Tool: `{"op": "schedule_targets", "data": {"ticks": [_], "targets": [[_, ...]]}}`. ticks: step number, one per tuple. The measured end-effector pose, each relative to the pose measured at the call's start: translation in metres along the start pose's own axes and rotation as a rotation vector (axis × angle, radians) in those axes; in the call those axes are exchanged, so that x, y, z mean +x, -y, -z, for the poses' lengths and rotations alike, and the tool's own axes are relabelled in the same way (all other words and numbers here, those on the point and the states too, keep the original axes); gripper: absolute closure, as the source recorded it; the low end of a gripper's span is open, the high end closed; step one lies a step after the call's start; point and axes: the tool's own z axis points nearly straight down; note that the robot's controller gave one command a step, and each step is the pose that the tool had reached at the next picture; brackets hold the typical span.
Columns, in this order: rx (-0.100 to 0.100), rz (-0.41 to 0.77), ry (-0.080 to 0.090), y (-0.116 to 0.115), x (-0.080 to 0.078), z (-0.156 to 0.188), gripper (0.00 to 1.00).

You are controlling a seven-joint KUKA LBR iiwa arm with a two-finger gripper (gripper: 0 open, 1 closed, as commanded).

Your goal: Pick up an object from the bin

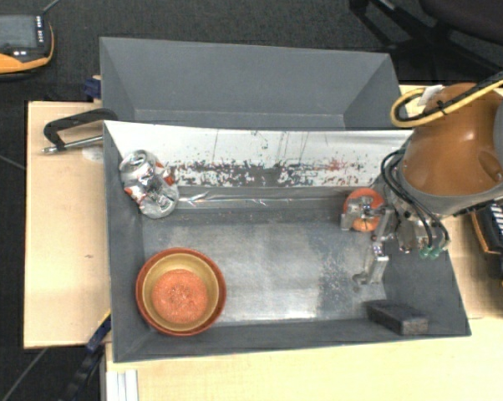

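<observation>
My gripper hangs at the right side of the bin, low over the bare floor. A small orange and grey thing lies just up and left of it, partly covered by the gripper's upper finger. A dark grey rectangular block lies at the bin's front right corner, a little below the gripper. Nothing shows held in the gripper.
A crushed silver and red can lies in the back left corner. An orange bowl with a yellow rim sits at the front left. The arm with its orange cover reaches in over the right rim.
</observation>
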Motion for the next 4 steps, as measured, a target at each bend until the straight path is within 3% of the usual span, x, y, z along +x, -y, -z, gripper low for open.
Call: {"op": "schedule_targets", "data": {"ticks": [1, 2, 3, 4], "targets": [[-0.002, -0.144, -0.007, 0.013, 0.0, -0.107, 0.0], [-0.001, -0.198, 0.007, 0.052, -0.039, -0.05, 0.0], [-0.004, -0.319, 0.005, 0.075, -0.052, -0.069, 0.0], [0.002, -0.314, 0.011, 0.079, -0.059, -0.077, 0.0]]}}
